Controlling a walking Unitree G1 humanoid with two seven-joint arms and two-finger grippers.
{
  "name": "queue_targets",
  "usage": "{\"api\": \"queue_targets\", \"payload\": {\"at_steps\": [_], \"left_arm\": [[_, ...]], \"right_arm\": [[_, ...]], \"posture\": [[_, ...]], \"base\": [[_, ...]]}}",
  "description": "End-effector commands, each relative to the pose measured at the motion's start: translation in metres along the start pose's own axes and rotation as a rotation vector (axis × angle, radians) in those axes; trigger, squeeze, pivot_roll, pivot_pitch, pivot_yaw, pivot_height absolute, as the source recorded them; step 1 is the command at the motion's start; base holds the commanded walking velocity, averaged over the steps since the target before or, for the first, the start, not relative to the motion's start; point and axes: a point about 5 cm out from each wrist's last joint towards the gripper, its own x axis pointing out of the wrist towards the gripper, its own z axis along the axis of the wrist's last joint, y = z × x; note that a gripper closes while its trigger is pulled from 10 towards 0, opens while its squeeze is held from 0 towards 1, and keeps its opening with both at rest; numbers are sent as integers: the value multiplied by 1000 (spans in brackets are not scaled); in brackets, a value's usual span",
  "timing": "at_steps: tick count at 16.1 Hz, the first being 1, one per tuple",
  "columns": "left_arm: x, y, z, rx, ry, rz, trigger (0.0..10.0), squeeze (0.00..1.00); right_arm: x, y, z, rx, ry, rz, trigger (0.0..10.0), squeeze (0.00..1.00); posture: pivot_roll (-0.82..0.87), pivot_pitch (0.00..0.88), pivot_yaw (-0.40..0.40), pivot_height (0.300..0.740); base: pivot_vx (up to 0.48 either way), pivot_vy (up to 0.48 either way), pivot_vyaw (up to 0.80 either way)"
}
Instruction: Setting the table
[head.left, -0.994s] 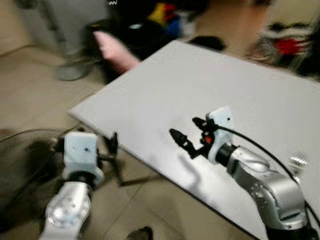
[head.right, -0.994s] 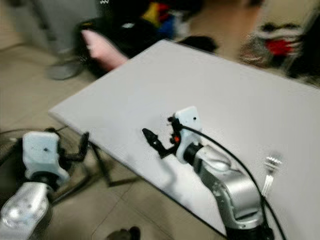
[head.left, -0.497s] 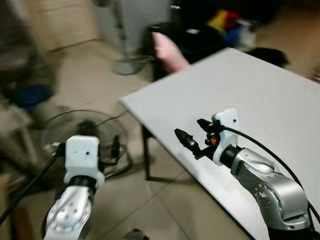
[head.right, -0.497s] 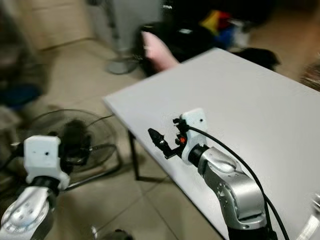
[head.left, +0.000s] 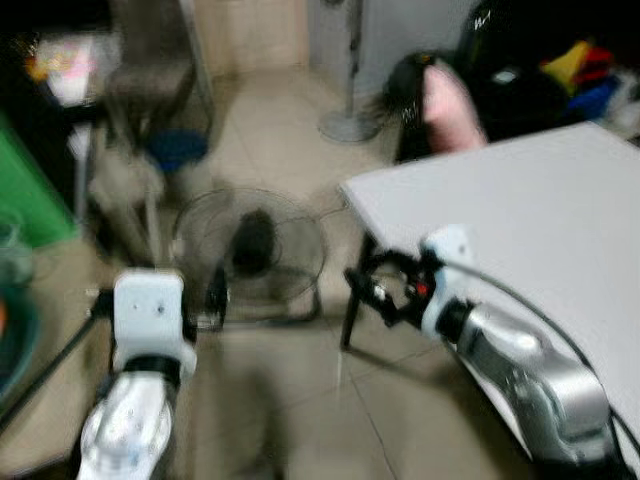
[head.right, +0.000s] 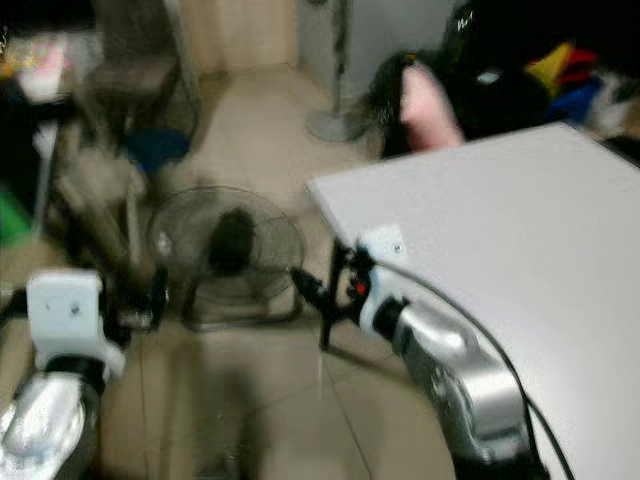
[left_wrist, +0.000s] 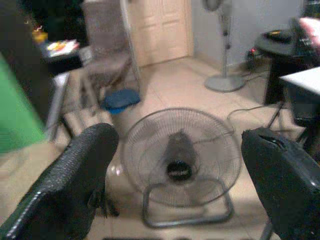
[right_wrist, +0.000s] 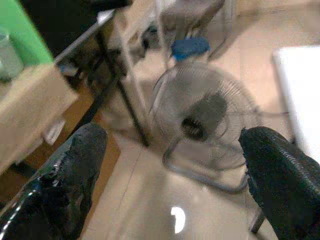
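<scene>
Nearest the camera, the left hand (left_wrist: 175, 200) and right hand (right_wrist: 170, 200) hang wide open, holding nothing. Beyond both stands a round wire-caged floor fan (head.left: 250, 250) on beige tiles. Beside the right hand spreads the white rectangular worktop (head.left: 520, 200).

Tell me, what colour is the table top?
The table top is plain white or very light grey, and the right eye view shows it best.

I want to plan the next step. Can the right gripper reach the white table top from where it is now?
Probably yes. The right gripper, open and empty, hangs beside the near corner of the white table; nothing stands between them.
</scene>
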Motion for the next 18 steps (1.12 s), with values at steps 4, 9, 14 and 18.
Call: {"api": "queue_targets", "payload": {"at_steps": [4, 9, 14, 18], "left_arm": [[1, 2, 2, 13, -7, 5, 10000, 0], [2, 2, 4, 9, -8, 1, 10000, 0], [-4, 1, 4, 11, -3, 20, 10000, 0], [-5, -2, 4, 44, -5, 13, 10000, 0]], "right_arm": [[-1, -11, 4, 22, -50, -121, 10000, 0], [0, -14, 11, -81, -71, -143, 10000, 0], [4, -9, 10, -91, -72, 9, 10000, 0], [4, -9, 10, -82, -91, 36, 10000, 0]], "posture": [[4, 42, -8, 740], [1, 43, -11, 740], [28, 38, -40, 740], [32, 32, -44, 740]], "base": [[0, 0, 800], [0, 284, 0], [0, 169, 160], [0, -240, 800]]}}
